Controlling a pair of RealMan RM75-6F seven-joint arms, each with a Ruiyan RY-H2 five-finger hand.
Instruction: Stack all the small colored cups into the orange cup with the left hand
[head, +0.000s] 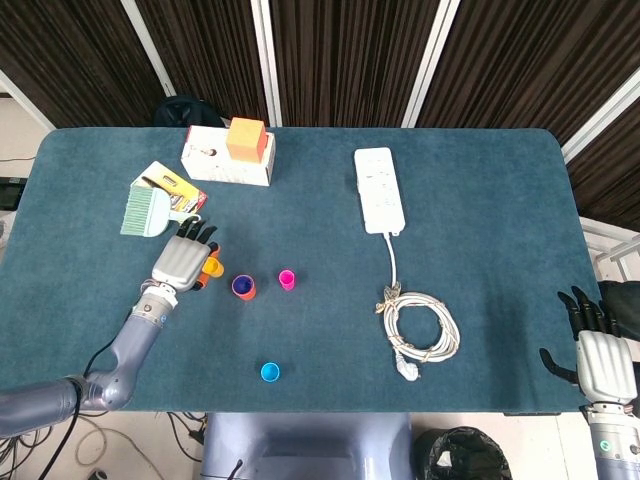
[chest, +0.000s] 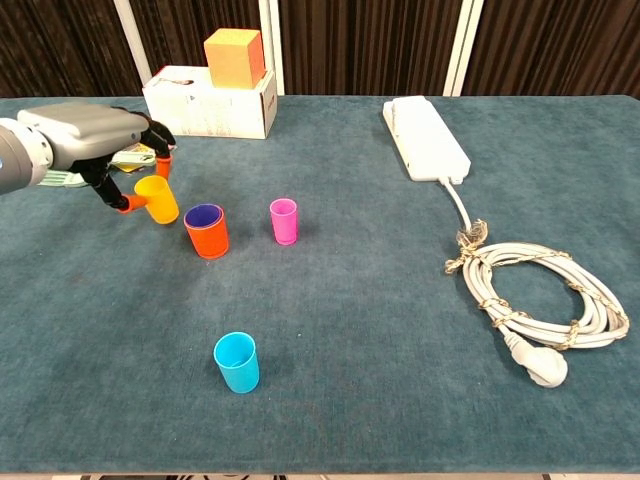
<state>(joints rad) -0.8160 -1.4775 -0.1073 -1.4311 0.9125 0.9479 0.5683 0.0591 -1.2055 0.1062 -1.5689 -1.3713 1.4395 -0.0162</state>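
My left hand (chest: 95, 135) (head: 181, 262) pinches a small yellow cup (chest: 157, 198) (head: 212, 267), tilted and lifted off the cloth, just left of the orange cup (chest: 206, 231) (head: 243, 288). A purple cup sits nested inside the orange cup. A pink cup (chest: 284, 220) (head: 287, 280) stands to the right of the orange one. A blue cup (chest: 237, 362) (head: 269, 372) stands alone nearer the front edge. My right hand (head: 603, 357) hangs off the table's right front corner, fingers apart, holding nothing.
A white box (chest: 211, 100) with an orange cube (chest: 235, 57) on it stands at the back left. A green brush (head: 146, 212) lies beside it. A white power strip (chest: 425, 138) and its coiled cable (chest: 530, 293) occupy the right half.
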